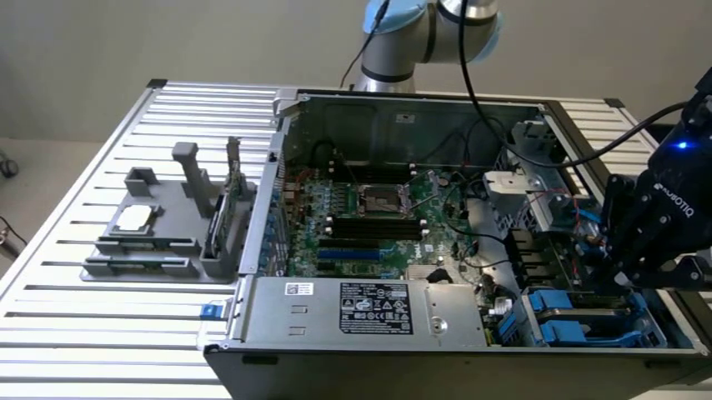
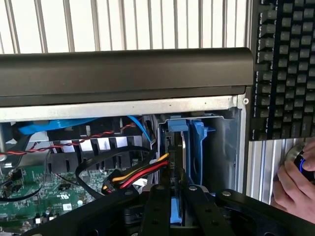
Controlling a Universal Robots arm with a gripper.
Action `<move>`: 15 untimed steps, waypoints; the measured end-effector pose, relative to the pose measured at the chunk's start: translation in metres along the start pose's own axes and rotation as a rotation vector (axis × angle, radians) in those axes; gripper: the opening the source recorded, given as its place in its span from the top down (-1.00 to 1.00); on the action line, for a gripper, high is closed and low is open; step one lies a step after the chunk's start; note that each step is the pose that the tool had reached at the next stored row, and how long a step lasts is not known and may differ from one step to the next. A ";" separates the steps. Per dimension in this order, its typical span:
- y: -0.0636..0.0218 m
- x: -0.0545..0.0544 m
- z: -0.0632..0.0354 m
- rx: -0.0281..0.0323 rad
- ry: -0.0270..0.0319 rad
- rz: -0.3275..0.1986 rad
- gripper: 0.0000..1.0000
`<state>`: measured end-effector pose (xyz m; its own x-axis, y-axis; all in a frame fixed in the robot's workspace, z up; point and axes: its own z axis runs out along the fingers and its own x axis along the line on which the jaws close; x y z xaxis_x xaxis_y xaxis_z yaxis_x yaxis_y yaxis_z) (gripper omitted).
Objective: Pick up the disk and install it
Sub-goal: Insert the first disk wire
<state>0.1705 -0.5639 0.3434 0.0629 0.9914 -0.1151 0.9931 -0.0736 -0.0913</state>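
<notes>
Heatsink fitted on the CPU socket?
No, the CPU socket lies bare in the exterior view, its metal frame exposed with nothing mounted over it.

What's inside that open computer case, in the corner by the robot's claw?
Green motherboard, cables, and blue drive carriers. The gripper is starting to open at the blue-framed disk in the bay; the bay's depths behind it are hidden.

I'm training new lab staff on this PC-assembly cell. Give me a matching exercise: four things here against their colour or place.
1 disk
2 keyboard
3 silver chip
4 motherboard

a green, inside the case
b on the grey fixture
c blue-framed, in the drive bay
d black, beside the case

Pairs: 1-c, 2-d, 3-b, 4-a
</notes>
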 end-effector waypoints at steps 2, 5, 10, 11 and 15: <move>0.0012 0.001 0.0000 0.0009 -0.0012 0.006 0.67; 0.0034 0.002 0.0005 0.0037 -0.0034 0.011 0.67; 0.0045 0.002 0.0017 0.0070 -0.0065 0.019 0.67; 0.0046 0.002 0.0021 0.0071 -0.0064 0.019 0.67; 0.0046 0.002 0.0029 0.0075 -0.0085 0.024 0.67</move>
<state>0.1749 -0.5622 0.3398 0.0856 0.9884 -0.1257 0.9906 -0.0980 -0.0959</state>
